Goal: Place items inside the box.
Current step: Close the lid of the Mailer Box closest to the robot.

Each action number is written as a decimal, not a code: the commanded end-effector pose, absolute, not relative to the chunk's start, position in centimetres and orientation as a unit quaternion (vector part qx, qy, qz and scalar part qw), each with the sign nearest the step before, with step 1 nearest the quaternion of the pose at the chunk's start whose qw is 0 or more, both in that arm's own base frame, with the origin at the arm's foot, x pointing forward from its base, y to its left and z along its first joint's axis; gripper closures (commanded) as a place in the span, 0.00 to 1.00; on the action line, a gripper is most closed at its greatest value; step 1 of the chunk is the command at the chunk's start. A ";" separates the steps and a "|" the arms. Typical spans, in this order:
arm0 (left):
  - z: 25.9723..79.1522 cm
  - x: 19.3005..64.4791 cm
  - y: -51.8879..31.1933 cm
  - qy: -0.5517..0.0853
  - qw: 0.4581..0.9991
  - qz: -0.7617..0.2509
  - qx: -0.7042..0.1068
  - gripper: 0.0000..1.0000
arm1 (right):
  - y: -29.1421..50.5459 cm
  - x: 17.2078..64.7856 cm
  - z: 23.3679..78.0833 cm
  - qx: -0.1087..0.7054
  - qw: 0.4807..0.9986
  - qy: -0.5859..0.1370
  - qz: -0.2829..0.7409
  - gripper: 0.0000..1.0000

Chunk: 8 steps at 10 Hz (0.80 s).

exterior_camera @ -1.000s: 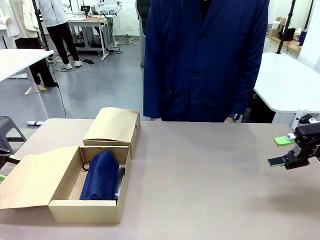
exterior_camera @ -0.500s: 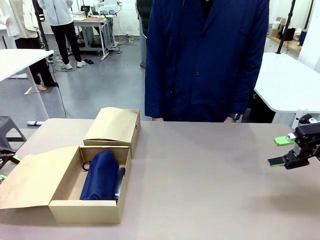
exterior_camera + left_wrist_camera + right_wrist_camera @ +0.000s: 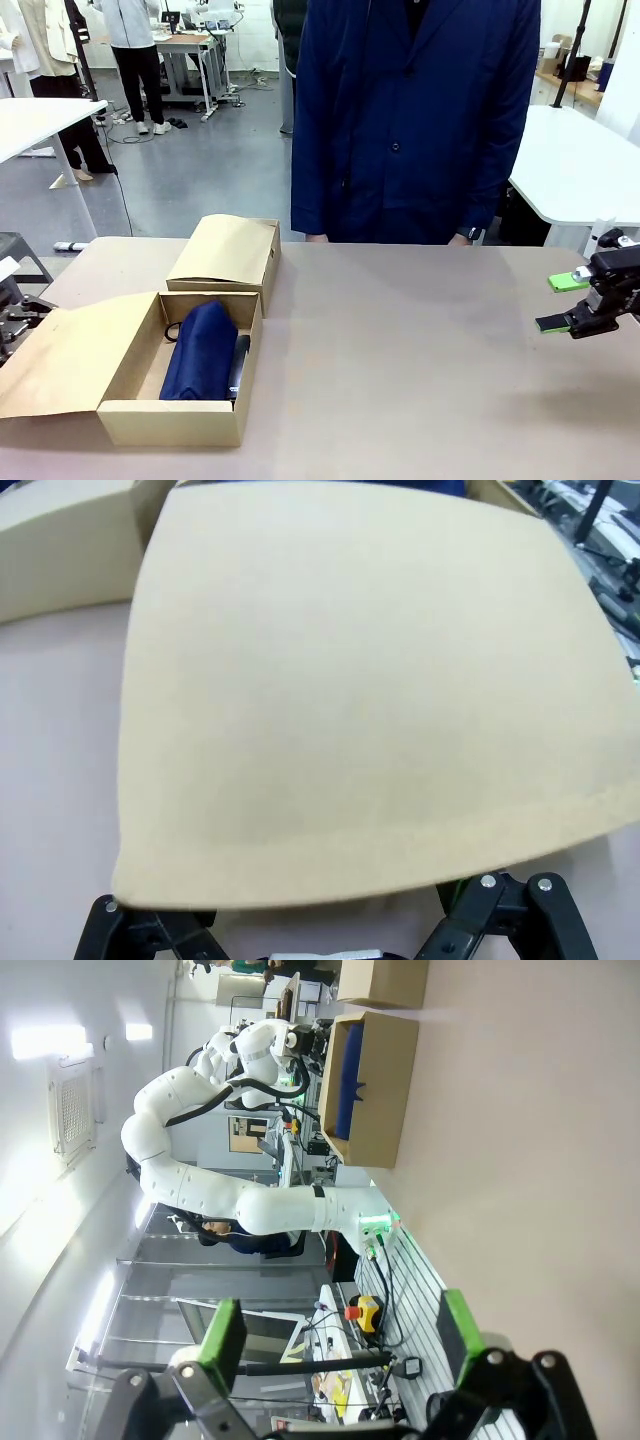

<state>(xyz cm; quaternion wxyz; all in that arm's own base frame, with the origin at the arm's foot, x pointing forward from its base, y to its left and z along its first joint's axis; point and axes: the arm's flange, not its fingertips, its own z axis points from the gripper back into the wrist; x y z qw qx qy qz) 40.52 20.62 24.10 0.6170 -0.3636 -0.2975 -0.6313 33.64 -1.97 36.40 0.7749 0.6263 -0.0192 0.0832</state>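
Note:
The open cardboard box (image 3: pixel 130 415) sits front left on the table, its lid flap (image 3: pixel 70 355) folded out to the left. Inside lies the navy zip pouch (image 3: pixel 200 350), with a black item (image 3: pixel 240 365) along its right side. My left gripper (image 3: pixel 12 318) is at the flap's left edge. In the left wrist view the flap (image 3: pixel 350 680) covers its fingers, and the knuckles (image 3: pixel 150 930) stand wide apart. My right gripper (image 3: pixel 562 302) hovers open and empty at the far right. In the right wrist view, the box (image 3: pixel 375 1090) and pouch (image 3: pixel 345 1075) lie far off beyond the right gripper (image 3: pixel 340 1330).
A second, closed cardboard box (image 3: pixel 225 250) stands just behind the open one. A person in a dark blue coat (image 3: pixel 410 120) stands at the far edge, hands at the table rim. Bare table (image 3: pixel 420 380) stretches between the boxes and my right gripper.
My left gripper has come inward at the flap's left edge, so its green pads no longer show. The right gripper, the boxes and the pouch have not moved.

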 end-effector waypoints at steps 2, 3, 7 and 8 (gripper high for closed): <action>25.0 40.2 19.4 -0.317 0.547 -0.658 -0.410 0.00 | -2.0 33.6 36.6 0.629 0.773 -0.018 0.081 0.00; 25.6 40.1 19.2 -0.326 0.521 -0.661 -0.430 0.00 | -2.0 33.6 36.6 0.629 0.773 -0.018 0.081 0.00; 30.7 36.2 18.0 -0.388 0.489 -0.626 -0.468 0.00 | -2.0 33.6 36.6 0.629 0.773 -0.018 0.081 0.00; 32.6 34.7 17.0 -0.396 0.476 -0.622 -0.479 0.00 | -2.0 33.6 36.6 0.629 0.773 -0.018 0.081 0.00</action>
